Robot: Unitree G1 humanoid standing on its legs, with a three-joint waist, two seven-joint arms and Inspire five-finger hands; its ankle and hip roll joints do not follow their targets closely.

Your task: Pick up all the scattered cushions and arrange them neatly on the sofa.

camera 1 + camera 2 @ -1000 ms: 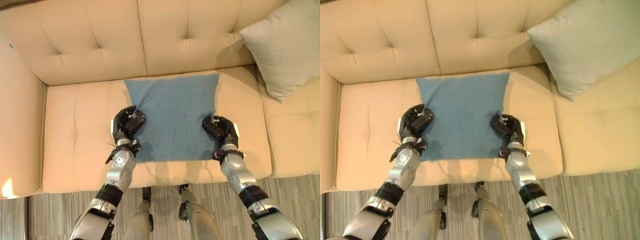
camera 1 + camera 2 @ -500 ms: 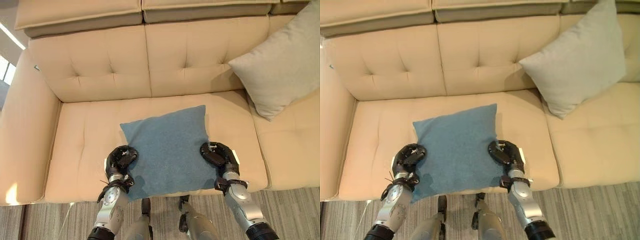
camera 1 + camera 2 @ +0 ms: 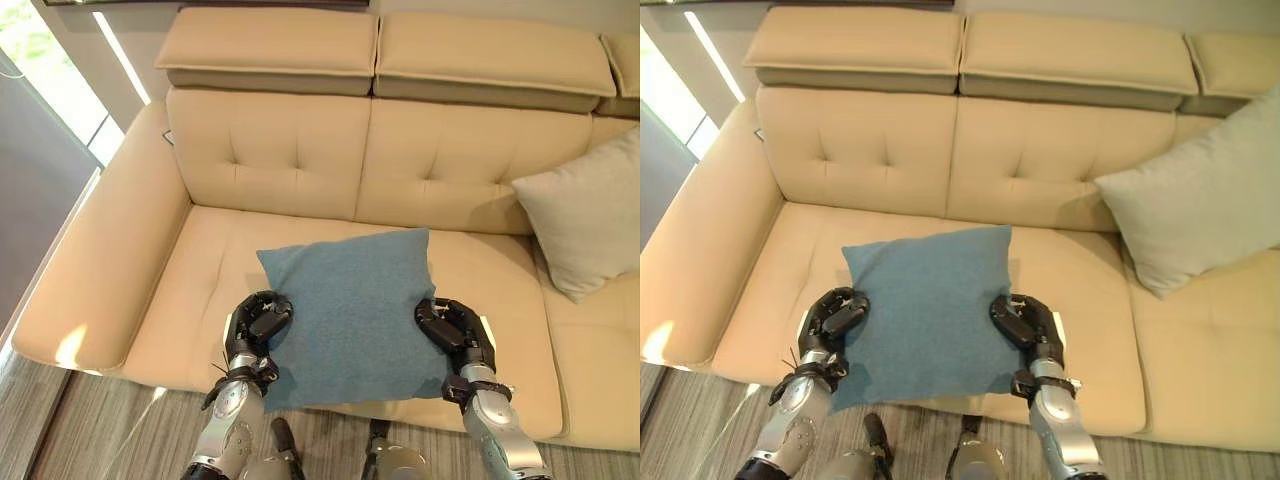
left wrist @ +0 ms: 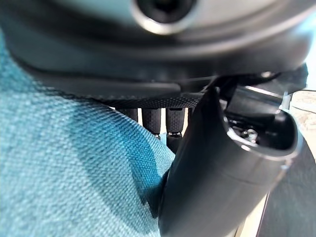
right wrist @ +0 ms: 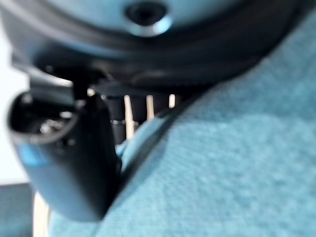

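Observation:
A blue cushion [image 3: 345, 310] is held flat over the front of the cream sofa seat [image 3: 200, 290]. My left hand [image 3: 256, 322] is curled round its left edge, and my right hand [image 3: 450, 332] grips its right edge. The left wrist view has the blue cushion [image 4: 64, 182] pinched between my thumb [image 4: 217, 177] and fingers. The right wrist view has the same blue fabric [image 5: 227, 173] clamped by my right thumb [image 5: 69, 163]. A light grey cushion [image 3: 1200, 205] leans upright against the sofa back on the right seat.
The sofa has a tufted backrest [image 3: 370, 160] with raised headrests and a wide left armrest [image 3: 100, 260]. Striped floor [image 3: 80, 430] lies in front of the sofa. A bright window strip [image 3: 40, 40] is at the far left.
The camera has swung up and left, so more of the backrest and armrest shows. Both hands still grip the blue cushion, which has come slightly nearer the seat's front.

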